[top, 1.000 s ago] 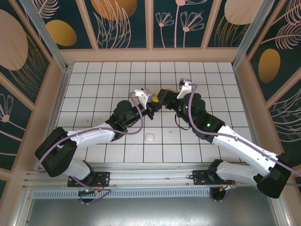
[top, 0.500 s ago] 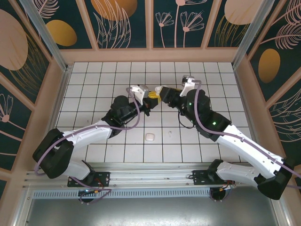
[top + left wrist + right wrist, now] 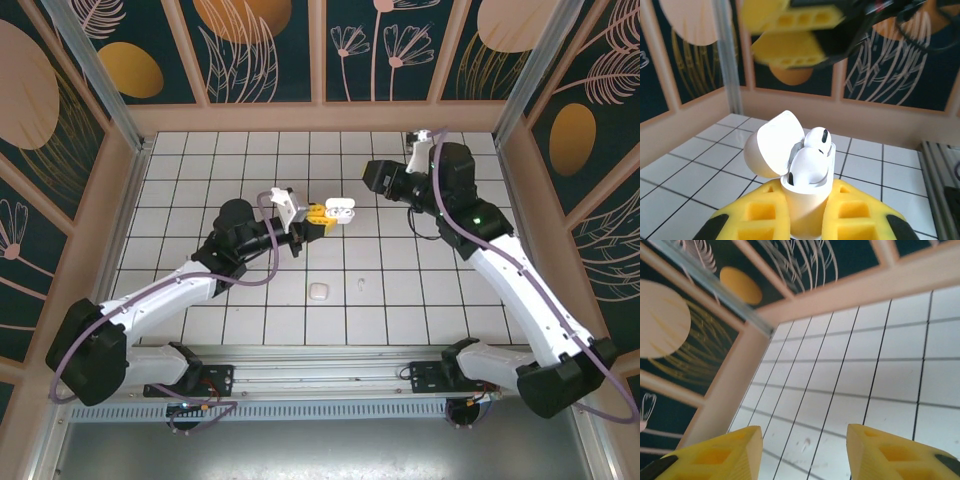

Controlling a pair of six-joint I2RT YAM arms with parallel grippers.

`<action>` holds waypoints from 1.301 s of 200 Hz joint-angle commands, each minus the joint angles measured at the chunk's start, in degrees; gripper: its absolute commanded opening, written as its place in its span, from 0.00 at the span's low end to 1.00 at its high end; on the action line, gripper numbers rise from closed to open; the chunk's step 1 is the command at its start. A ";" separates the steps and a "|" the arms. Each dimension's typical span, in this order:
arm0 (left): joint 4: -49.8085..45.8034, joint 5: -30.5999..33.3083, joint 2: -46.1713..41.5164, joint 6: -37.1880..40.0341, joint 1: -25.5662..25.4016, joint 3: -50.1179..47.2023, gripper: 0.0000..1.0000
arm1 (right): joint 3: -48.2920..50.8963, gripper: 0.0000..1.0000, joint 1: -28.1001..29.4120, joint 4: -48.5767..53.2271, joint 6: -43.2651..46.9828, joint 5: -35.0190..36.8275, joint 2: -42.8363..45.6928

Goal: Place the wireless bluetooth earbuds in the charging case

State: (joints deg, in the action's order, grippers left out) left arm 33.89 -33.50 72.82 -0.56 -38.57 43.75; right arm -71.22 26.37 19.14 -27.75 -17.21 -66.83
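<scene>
Left gripper point(image 3: 322, 213) clamped on a glossy white, rounded plastic charging case point(image 3: 340, 210), lid open.
From the left wrist, the case stands upright between cut-out yellow pads point(image 3: 855, 222), mouth toward 12 o'clock, domed lid leaning toward 10; two white wireless bluetooth earbuds point(image 3: 809, 167) sit inside, seemingly fully seated. From above, the right gripper point(image 3: 804, 432), jaws spread and empty, hangs at 2 o'clock, apart; a second white case point(image 3: 318, 291) lies at 6 o'clock on bare white tiled floor point(image 3: 200, 180).

White charging case point(image 3: 802, 205) open, upright, earbuds point(image 3: 809, 167) seated inside
</scene>
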 commanded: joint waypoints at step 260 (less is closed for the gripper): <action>2.41 -3.88 6.00 -1.03 0.43 3.39 0.00 | 4.34 0.28 -2.35 -1.56 1.86 -29.85 -4.89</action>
State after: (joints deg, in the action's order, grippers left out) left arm 34.28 -39.33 78.06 -0.69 -38.57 45.19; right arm -65.49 24.05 16.95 -27.29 -44.69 -71.85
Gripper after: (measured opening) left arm 0.113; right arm 0.279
